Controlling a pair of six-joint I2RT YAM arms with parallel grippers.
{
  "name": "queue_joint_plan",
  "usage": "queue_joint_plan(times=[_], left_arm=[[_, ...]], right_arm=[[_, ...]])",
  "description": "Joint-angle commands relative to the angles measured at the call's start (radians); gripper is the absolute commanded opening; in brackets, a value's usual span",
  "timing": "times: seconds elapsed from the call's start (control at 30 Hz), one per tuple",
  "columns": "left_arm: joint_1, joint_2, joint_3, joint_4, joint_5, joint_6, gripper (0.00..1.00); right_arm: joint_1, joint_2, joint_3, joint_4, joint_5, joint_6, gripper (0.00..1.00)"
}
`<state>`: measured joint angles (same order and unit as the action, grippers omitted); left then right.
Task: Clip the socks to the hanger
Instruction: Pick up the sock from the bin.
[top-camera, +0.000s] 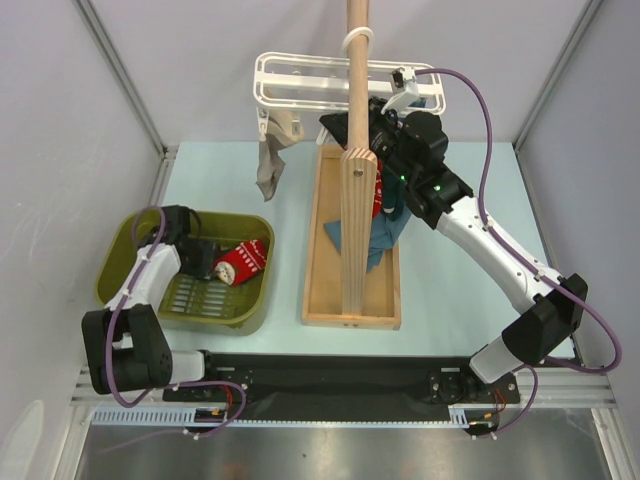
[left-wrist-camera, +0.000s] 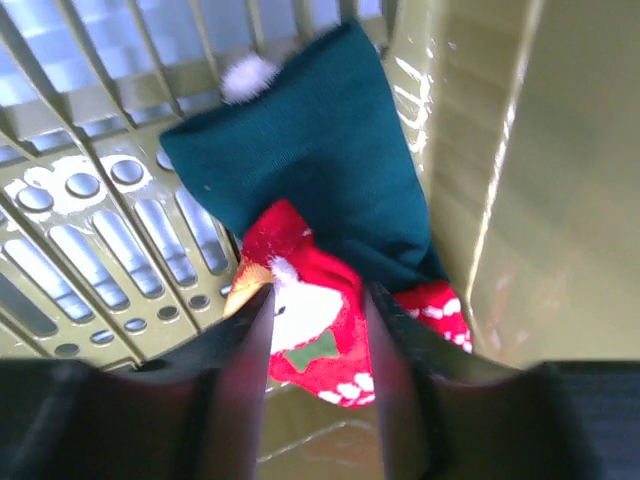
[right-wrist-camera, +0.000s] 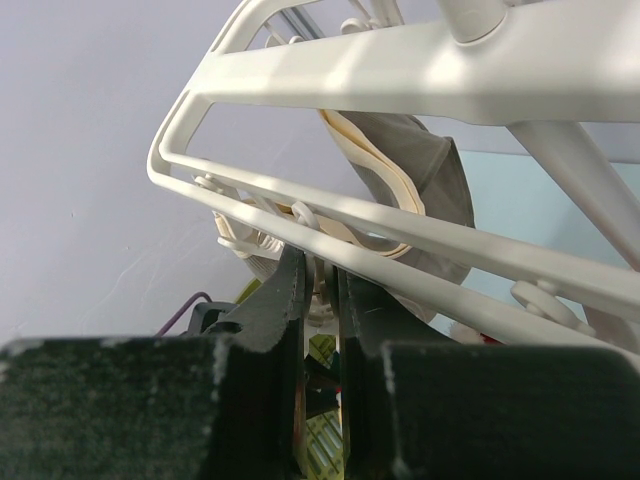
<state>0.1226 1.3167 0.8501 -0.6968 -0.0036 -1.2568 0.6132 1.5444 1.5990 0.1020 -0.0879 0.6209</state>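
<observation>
Down in the olive basket (top-camera: 125, 243), a red sock (left-wrist-camera: 322, 345) lies partly over a teal sock (left-wrist-camera: 320, 170), with the left claw (left-wrist-camera: 318, 293) spread open around the red one. Up at the white hanger (right-wrist-camera: 400, 75), the right claw (right-wrist-camera: 320, 265) is pinched on a clip peg (right-wrist-camera: 321, 300).

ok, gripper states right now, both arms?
Left gripper: open, straddling the red sock in the basket.
Right gripper: shut on a clip peg under the hanger.
</observation>
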Motion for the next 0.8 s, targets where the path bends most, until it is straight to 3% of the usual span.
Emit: queue_joint_plan(times=[0.0, 0.03, 0.1, 0.13, 0.23, 0.37, 0.5, 0.63, 0.67, 0.77], left_arm=[[0.029, -0.014, -0.029, 0.048, 0.005, -0.006, 0.40], [0.034, -0.014, -0.036, 0.063, 0.007, -0.003, 0.27], [0.038, -0.025, -0.066, 0.120, 0.031, 0.011, 0.13], [0.037, -0.030, -0.075, 0.140, 0.040, 0.026, 0.01], [0.038, -0.068, -0.077, 0.171, 0.039, 0.063, 0.00], [0.035, -0.209, -0.052, 0.189, -0.025, 0.224, 0.00], [0.035, -0.480, -0.080, 0.305, 0.016, 0.404, 0.00], [0.035, -0.566, -0.065, 0.361, 0.207, 0.557, 0.00], [0.035, -0.571, -0.060, 0.394, 0.334, 0.577, 0.00], [0.032, -0.600, -0.049, 0.459, 0.480, 0.605, 0.00]], right_arm=[[-0.004, -0.024, -0.010, -0.035, -0.012, -0.007, 0.00], [-0.006, -0.024, -0.011, -0.035, -0.010, -0.007, 0.00], [-0.004, -0.026, -0.010, -0.033, -0.009, -0.007, 0.00], [-0.004, -0.026, -0.011, -0.033, -0.010, -0.006, 0.00], [-0.004, -0.027, -0.010, -0.038, -0.009, -0.007, 0.00], [-0.006, -0.032, -0.010, -0.042, -0.004, -0.010, 0.00], [-0.003, -0.026, -0.010, -0.039, -0.004, -0.012, 0.00], [-0.001, -0.017, -0.004, -0.028, -0.018, -0.001, 0.00], [0.000, -0.014, -0.001, -0.031, -0.019, -0.001, 0.00], [0.000, -0.015, -0.002, -0.039, -0.018, -0.007, 0.00]])
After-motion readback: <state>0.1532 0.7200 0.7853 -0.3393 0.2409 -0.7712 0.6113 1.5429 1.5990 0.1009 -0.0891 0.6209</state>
